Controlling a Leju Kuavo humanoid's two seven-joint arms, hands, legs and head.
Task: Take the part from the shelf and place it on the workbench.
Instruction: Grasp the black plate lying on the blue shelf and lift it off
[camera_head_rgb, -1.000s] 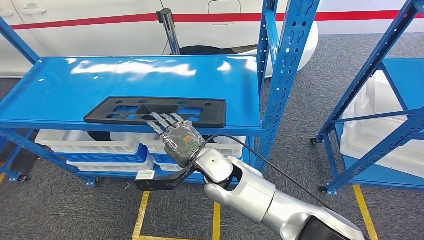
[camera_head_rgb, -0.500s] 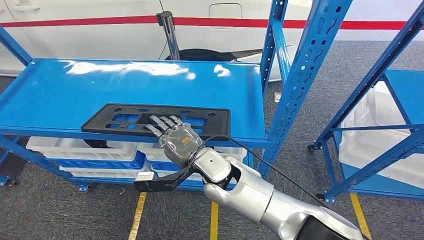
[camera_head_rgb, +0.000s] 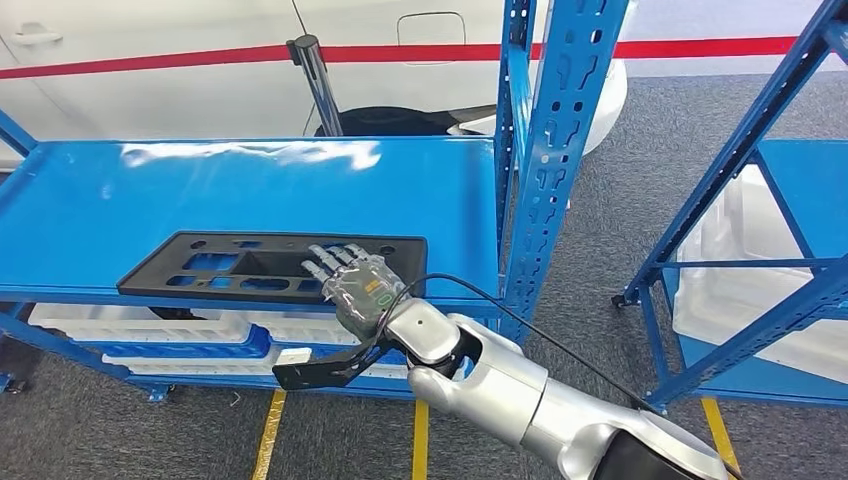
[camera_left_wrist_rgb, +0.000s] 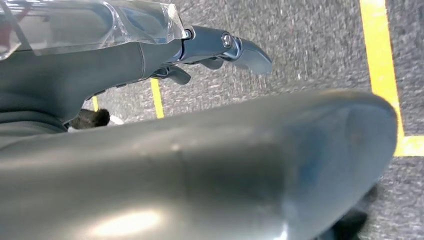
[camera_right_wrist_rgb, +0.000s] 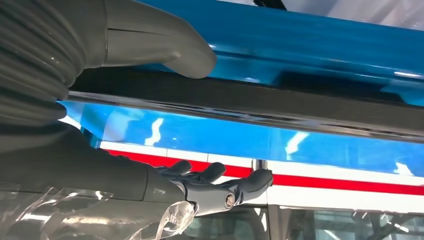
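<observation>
- On the shelf (camera_head_rgb: 250, 190) front edge: right hand (camera_head_rgb: 362, 285) fingers (camera_head_rgb: 335, 258) lie over the part (camera_head_rgb: 270, 268), thumb (camera_right_wrist_rgb: 160, 42) beneath — still open around the rim, not yet ready for lifting.
- Part flat, not yet raised.
- Left hand (camera_left_wrist_rgb: 150, 55): released.

White trays (camera_head_rgb: 150, 325) under the blue deck, white car (camera_head_rgb: 200, 60) behind, yellow floor tape (camera_head_rgb: 268, 440)

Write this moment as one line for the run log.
phase: grasping | right hand: fingers over part front edge, thumb at its edge | part: on shelf | left hand: holds nothing
</observation>
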